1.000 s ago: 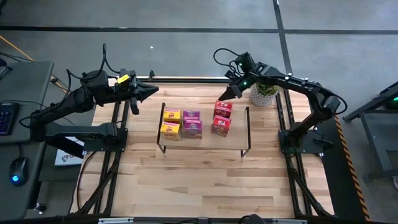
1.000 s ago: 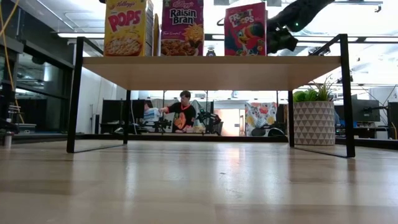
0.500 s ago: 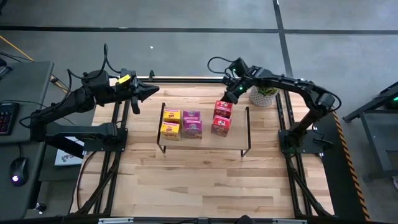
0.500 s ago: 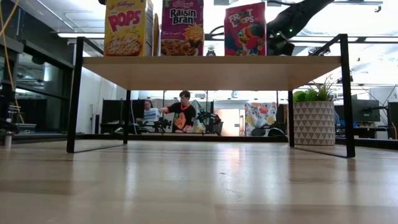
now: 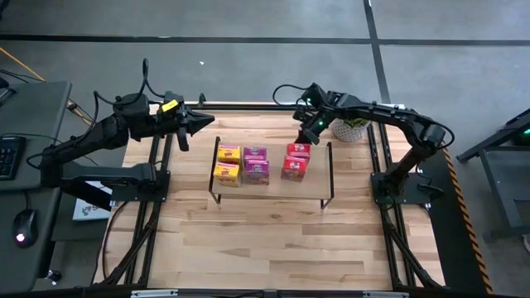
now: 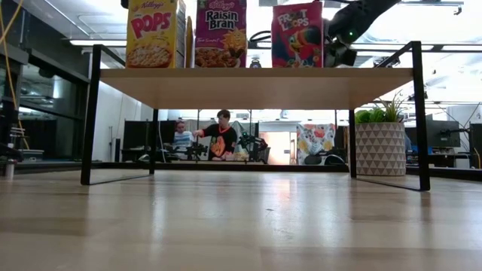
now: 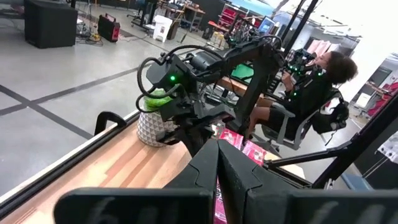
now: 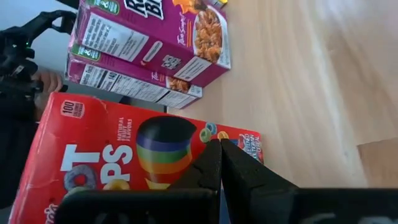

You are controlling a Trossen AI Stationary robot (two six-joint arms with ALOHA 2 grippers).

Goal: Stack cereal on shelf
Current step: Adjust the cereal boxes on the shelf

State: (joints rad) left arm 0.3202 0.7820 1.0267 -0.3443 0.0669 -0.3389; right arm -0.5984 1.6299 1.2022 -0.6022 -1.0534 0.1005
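Six small cereal boxes stand on the light wood top of the shelf (image 5: pixel 273 189): two yellow (image 5: pixel 227 163), two magenta (image 5: pixel 255 164) and two red, one far (image 5: pixel 298 150) and one near (image 5: pixel 292 170). The low view shows the front row on the shelf (image 6: pixel 256 79), with the red box (image 6: pixel 297 34) leaning slightly. My right gripper (image 5: pixel 301 139) is shut at the far red box's far side, and it also shows in its wrist view (image 8: pixel 219 144). My left gripper (image 5: pixel 207 122) is shut and empty, in the air off the shelf's far left corner. My right gripper has its shut fingertips against the far red box's printed far-facing face (image 8: pixel 186 152). The fingers slant down from the table's far side. The box stands upright on the shelf top, close behind the near red box.
A potted green plant (image 5: pixel 354 124) in a white patterned pot stands on the table at the far right, just beyond the shelf's right end; it also shows in the low view (image 6: pixel 380 143). Bare tabletop lies in front of the shelf. People sit in the room behind.
My right gripper has gone down and toward the table's near edge, onto the far red box. That box has slid a little toward the near red box. In the low view the front red box now leans slightly.
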